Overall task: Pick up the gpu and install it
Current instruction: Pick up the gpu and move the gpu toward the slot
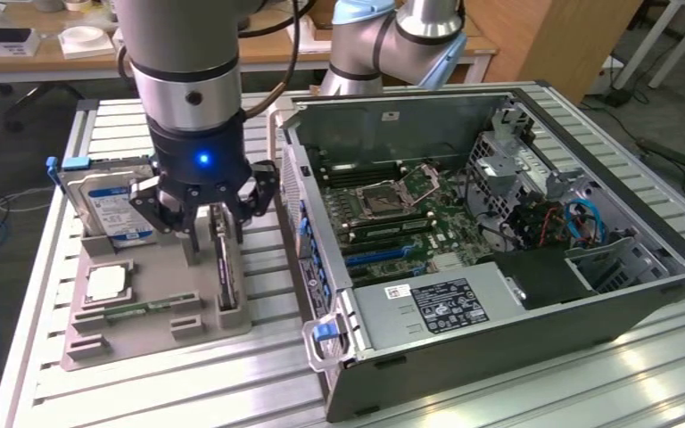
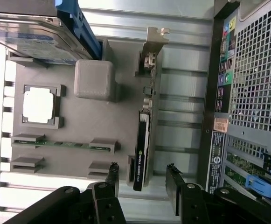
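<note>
— Gripper [image 1: 214,234] is hanging right over the grey holder [image 1: 152,334], isn't it? Is it gripping anything?

— Not from where I'm standing. Its fingers [image 1: 243,207] are spread apart, and the gpu [image 1: 225,267] is standing between them. In the wrist view the gripper [image 2: 142,170] is straddling the near end of the gpu [image 2: 144,126], with a gap showing on each side, so the fingers [image 2: 113,171] aren't touching the card.

— So where is the card sitting?

— It is standing on its long edge in a slot of the holder [image 2: 93,121], along the holder's side nearest the computer case [image 1: 498,223]. Its silver bracket [image 2: 151,46] is sticking up at the holder's far end.

— And what else is the holder carrying?

— A hard drive [image 1: 111,201] with a blue and white label is standing upright at the holder's far end, on the side away from the case. A square processor chip [image 1: 104,283] is lying in a pocket in the middle of that same side, and a green memory stick [image 1: 140,308] is standing on its long edge towards the holder's near end.

— Is the case lying open?

— Yes, it is resting on its side just beside the holder, on the exterior view's right of it, with its board showing.
</note>
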Robot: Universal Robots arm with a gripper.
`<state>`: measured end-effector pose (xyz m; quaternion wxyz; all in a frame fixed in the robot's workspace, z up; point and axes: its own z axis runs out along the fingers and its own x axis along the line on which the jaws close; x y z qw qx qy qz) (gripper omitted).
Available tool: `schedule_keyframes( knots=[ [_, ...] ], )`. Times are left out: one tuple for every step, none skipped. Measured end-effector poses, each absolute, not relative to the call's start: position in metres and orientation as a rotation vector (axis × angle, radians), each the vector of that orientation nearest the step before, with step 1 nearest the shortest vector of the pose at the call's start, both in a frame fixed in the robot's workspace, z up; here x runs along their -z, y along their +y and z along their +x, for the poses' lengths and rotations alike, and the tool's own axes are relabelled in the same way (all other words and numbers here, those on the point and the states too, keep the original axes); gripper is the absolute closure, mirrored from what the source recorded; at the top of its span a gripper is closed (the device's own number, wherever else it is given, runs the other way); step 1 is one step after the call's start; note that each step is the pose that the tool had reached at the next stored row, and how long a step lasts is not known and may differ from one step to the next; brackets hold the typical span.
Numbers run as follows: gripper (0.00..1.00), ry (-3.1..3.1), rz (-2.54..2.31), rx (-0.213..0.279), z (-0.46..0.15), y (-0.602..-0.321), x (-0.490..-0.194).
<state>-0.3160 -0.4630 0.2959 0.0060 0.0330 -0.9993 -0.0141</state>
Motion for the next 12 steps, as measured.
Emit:
schedule_keyframes(
  knots=[
    [0.47,-3.128,0.103,0.044,-0.3160,-0.4629,-0.2949],
    [0.47,-3.128,0.103,0.044,-0.3160,-0.4629,-0.2940],
    [0.47,-3.128,0.103,0.044,-0.3160,-0.4629,-0.2930],
    [0.47,-3.128,0.103,0.044,-0.3160,-0.4629,-0.2920],
    [0.47,-3.128,0.102,0.044,-0.3160,-0.4629,-0.2911],
    [0.47,-3.128,0.098,0.043,-0.3160,-0.4629,-0.2904],
    [0.47,-3.128,0.091,0.040,-0.3160,-0.4629,-0.2898],
    [0.47,-3.129,0.083,0.039,-0.3160,-0.4629,-0.2890],
    [0.47,-3.129,0.070,0.038,-0.3160,-0.4629,-0.2882],
    [0.47,-3.130,0.055,0.037,-0.3160,-0.4629,-0.2875],
    [0.47,-3.131,0.039,0.035,-0.3160,-0.4629,-0.2867],
    [0.47,-3.131,0.023,0.035,-0.3160,-0.4629,-0.2860]
  ],
)
